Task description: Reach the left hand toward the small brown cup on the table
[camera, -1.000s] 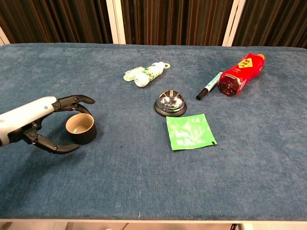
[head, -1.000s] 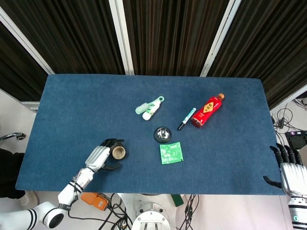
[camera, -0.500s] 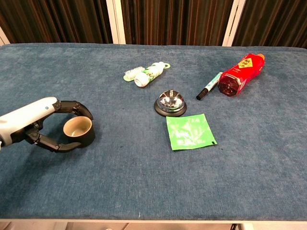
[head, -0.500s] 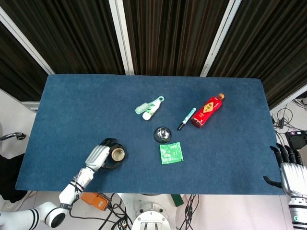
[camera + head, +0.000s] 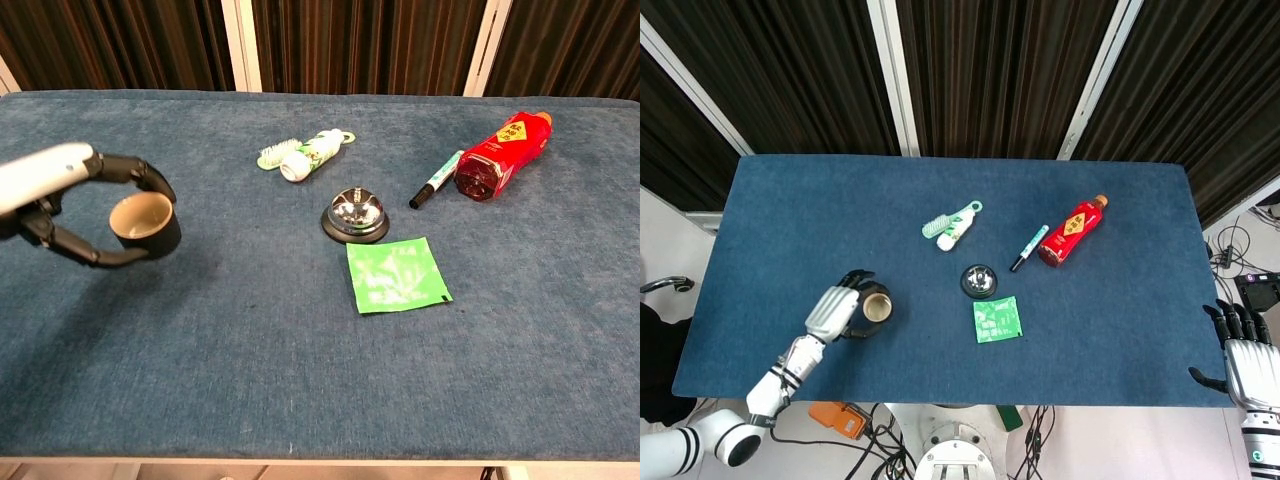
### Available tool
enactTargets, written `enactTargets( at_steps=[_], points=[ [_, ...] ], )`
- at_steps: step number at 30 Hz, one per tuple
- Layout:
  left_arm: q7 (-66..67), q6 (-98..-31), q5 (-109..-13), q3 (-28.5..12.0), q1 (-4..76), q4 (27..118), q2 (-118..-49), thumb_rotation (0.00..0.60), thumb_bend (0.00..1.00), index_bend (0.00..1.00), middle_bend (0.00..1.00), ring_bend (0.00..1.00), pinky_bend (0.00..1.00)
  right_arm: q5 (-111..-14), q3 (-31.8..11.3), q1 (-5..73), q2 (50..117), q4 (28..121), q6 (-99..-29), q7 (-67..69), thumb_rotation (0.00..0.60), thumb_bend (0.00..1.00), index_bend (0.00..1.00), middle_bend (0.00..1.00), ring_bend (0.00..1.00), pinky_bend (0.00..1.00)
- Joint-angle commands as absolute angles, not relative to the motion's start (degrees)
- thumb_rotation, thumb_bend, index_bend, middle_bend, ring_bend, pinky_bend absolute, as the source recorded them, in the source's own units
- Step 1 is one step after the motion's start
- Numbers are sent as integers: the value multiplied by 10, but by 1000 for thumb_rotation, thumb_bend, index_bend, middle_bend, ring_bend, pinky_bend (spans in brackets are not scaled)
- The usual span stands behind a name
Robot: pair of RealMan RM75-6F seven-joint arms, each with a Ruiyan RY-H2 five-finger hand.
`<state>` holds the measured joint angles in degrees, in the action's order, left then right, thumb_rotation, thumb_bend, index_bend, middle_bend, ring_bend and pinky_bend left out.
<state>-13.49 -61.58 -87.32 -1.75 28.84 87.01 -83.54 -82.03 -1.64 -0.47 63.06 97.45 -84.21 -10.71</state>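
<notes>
Head view: cup (image 5: 877,305) sits left of the table's (image 5: 790,210) middle, my left hand (image 5: 835,312) wrapped around its wall. I judge it light, stiff, mildly slick; the sidewall is the place to hold. Chest view: dark brown outside, tan inside, upright, apparently lifted.

I see bare desk (image 5: 200,360) all round my left hand (image 5: 60,195) and along the near edge, while the bell (image 5: 354,214), green packet (image 5: 396,274), brush (image 5: 300,155), pen (image 5: 436,180) and red bottle (image 5: 500,155) crowd the middle and far right.
</notes>
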Motion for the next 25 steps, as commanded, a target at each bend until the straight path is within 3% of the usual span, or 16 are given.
enactTargets(
  at_steps=[1,12,25],
  points=[
    [-100,-588,-853,-46,316,915,-777,600,332,407,419,131,112,-822,-15,-5,631,974,-842,-109,600,203,208,138,109,106],
    [-22,-526,-759,-118,370,1040,-625,600,332,407,419,132,136,-824,-14,-7,637,976,-847,-116,600,203,208,138,109,106],
    [-70,-493,-722,-156,394,1089,-533,600,332,407,430,140,137,-817,-18,-6,638,980,-846,-118,600,203,207,138,108,106]
  ],
)
